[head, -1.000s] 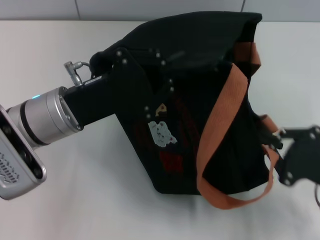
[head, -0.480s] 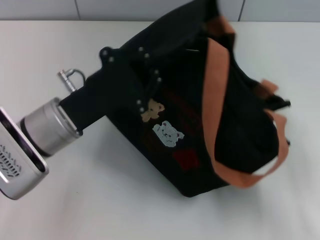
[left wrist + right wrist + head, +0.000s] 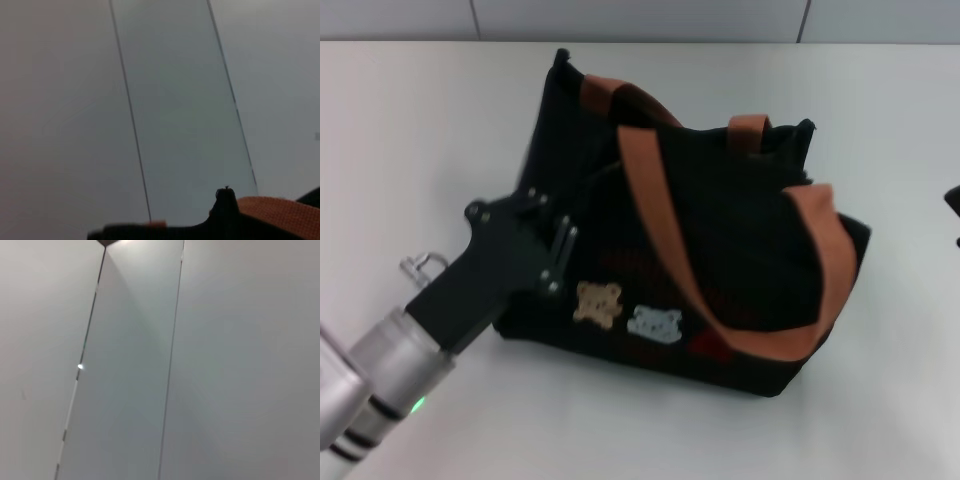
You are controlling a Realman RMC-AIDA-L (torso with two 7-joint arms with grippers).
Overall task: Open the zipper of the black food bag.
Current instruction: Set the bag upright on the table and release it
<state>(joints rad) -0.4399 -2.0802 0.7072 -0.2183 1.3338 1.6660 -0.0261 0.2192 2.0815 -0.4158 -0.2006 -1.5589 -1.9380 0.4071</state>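
Note:
The black food bag (image 3: 740, 250) stands upright in the middle of the white table (image 3: 420, 130), its front with two bear patches (image 3: 598, 303) facing me. Its orange straps (image 3: 655, 215) drape over the top and front. I cannot make out the zipper on the dark top rim. My left gripper (image 3: 558, 250) is against the bag's left front corner, its fingertips lost against the black fabric. The left wrist view catches only a strap (image 3: 280, 215) and a black edge of the bag (image 3: 226, 200). A dark sliver of my right gripper (image 3: 952, 200) shows at the right edge.
Grey wall panels (image 3: 640, 15) run behind the table's far edge. White tabletop lies to the left, front and right of the bag. The right wrist view shows only pale panels (image 3: 130, 380).
The bag has swung round and come down from a tilted pose to stand upright. My left arm drew back toward the lower left. The right gripper has withdrawn to the right edge.

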